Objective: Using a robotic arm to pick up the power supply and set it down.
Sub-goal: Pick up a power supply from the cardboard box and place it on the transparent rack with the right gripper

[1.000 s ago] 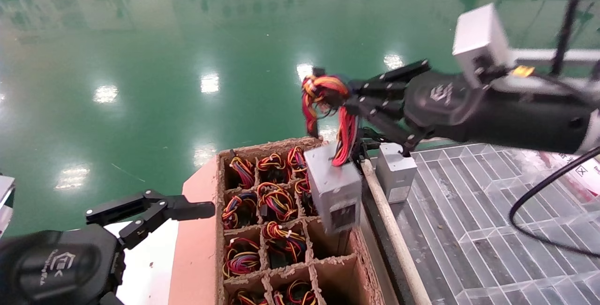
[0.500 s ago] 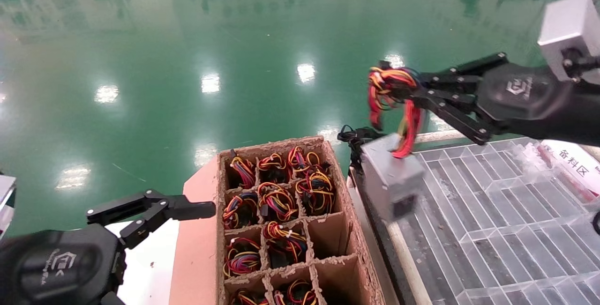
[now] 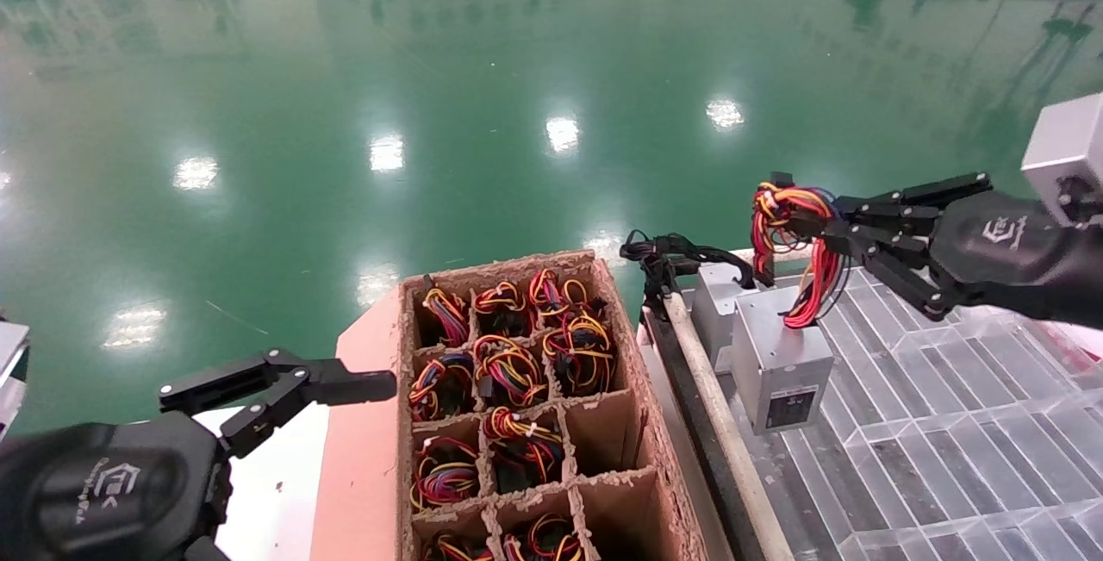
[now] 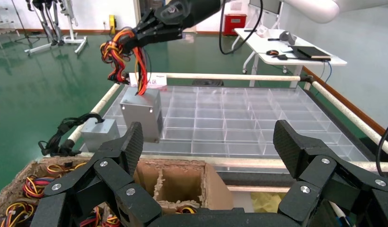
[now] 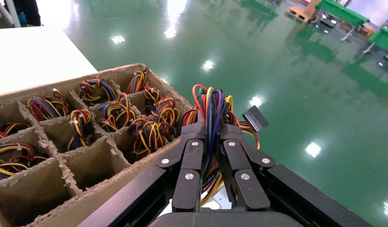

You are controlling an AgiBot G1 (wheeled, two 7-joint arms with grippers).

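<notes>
Over the clear gridded tray (image 3: 939,423) on the robot's right, the right gripper (image 3: 814,225) is clenched on the looped bundle of red, yellow and orange wires (image 3: 780,216) of the power supply (image 3: 780,367). In the right wrist view the two black fingers (image 5: 194,158) pinch the wire bundle between them, with wires fanning out above the tips. The grey metal box hangs below the wires, upright, its bottom at the tray near the tray's left rail (image 3: 715,423); whether it rests on the tray or is just above it cannot be told. Just beside it, on the far side, stands a second grey box (image 3: 715,307) with a black cable bundle (image 3: 676,255) draped over the rail. The left wrist view shows the same pair: the held box (image 4: 142,113) under the right gripper (image 4: 130,40), the other box (image 4: 100,135) nearer the rail.

To the left of the tray sits a cardboard crate (image 3: 517,406) with divided cells, most holding coiled wire bundles; some of the cells along its right side are empty. The left gripper (image 3: 284,393) hangs low at the robot's left, beside the crate, its fingers (image 4: 130,146) spread wide and grasping nothing.
</notes>
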